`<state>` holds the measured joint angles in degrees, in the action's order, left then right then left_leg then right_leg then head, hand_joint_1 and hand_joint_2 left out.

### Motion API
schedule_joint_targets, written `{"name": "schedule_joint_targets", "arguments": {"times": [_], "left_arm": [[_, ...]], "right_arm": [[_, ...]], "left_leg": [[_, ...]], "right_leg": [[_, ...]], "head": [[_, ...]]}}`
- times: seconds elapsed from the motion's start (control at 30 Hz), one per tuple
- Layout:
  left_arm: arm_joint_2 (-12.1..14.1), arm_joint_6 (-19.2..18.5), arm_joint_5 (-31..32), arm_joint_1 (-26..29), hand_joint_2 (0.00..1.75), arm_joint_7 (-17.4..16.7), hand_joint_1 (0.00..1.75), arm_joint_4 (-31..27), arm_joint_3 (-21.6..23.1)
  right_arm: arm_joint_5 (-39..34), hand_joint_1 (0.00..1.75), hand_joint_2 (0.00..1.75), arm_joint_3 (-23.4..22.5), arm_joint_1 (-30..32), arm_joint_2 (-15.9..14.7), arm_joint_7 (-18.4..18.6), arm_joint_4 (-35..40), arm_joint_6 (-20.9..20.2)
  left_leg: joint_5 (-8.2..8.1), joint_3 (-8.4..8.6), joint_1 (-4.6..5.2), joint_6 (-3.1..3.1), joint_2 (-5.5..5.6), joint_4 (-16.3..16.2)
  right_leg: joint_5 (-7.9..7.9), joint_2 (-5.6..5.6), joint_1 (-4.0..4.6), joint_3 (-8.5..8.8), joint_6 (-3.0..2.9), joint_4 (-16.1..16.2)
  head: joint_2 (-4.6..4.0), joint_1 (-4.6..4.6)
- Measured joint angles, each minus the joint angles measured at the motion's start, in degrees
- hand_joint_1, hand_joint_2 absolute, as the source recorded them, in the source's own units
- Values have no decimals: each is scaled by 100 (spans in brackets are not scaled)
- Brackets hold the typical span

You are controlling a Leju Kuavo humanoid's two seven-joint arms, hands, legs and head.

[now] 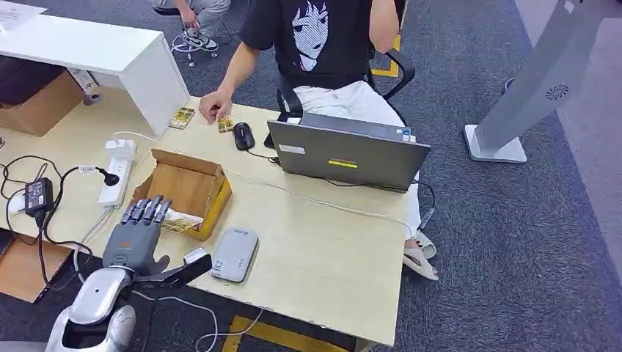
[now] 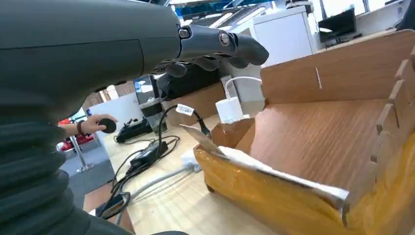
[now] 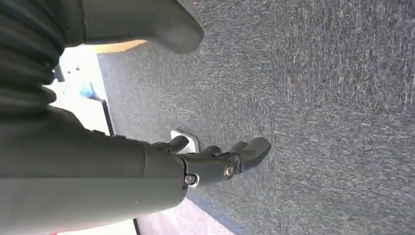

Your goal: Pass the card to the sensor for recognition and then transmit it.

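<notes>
Evidently the robot's left hand (image 1: 139, 233) is poised over the near rim of the shallow brown cardboard box (image 1: 192, 185) on the pale wooden table (image 1: 323, 249), fingers straight, slightly apart and holding nothing, their tips just above the pale flat card (image 1: 178, 221) that leans against the box's front wall; from the left wrist view the card (image 2: 274, 171) lies along that yellow-taped edge, propped rather than flat, which I take as meant to give the fingers an edge to catch. The flat grey rounded sensor pad (image 1: 235, 254) sits just beside the box on the robot's side, near enough that a lifted card would need only a short carry. The right hand (image 3: 215, 164) hangs over grey carpet, fingers open and extended with nothing in them. Across the table a person in a black printed T-shirt (image 1: 312, 40) sits behind an open grey laptop (image 1: 345, 154), one hand by a black mouse (image 1: 243, 136). A white power strip (image 1: 116, 172) and black cables (image 1: 44, 205) crowd the left side, and the box's raised walls look like the main obstacle to a clean pinch.
</notes>
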<state>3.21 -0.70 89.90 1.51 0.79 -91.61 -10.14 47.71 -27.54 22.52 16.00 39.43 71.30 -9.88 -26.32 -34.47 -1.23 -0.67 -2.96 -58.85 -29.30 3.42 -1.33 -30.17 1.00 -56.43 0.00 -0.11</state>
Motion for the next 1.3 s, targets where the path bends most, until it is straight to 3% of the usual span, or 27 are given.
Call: {"name": "schedule_joint_targets", "arguments": {"times": [0.77,0.8,0.83,1.3], "left_arm": [[323,123,0,-474,175,-352,0,1028,422],[332,114,0,-479,175,-367,31,1049,422],[350,101,0,-482,175,-385,98,1067,422],[470,81,7,-594,175,-463,98,1224,422]], "right_arm": [[52,0,175,116,62,0,9,22,-50],[92,0,175,116,61,0,7,24,-52],[103,0,175,116,61,0,0,24,-54],[116,0,175,116,59,0,-20,37,-85]], "left_leg": [[0,-1,0,0,-1,0],[0,-1,0,0,-1,0],[0,-1,0,0,-1,0],[0,0,0,0,-2,0]], "right_leg": [[0,-1,0,0,0,0],[0,-1,0,0,0,0],[0,-1,0,0,0,0],[0,-2,0,13,0,0]], "head": [[0,2],[0,2],[0,0],[0,2]]}}
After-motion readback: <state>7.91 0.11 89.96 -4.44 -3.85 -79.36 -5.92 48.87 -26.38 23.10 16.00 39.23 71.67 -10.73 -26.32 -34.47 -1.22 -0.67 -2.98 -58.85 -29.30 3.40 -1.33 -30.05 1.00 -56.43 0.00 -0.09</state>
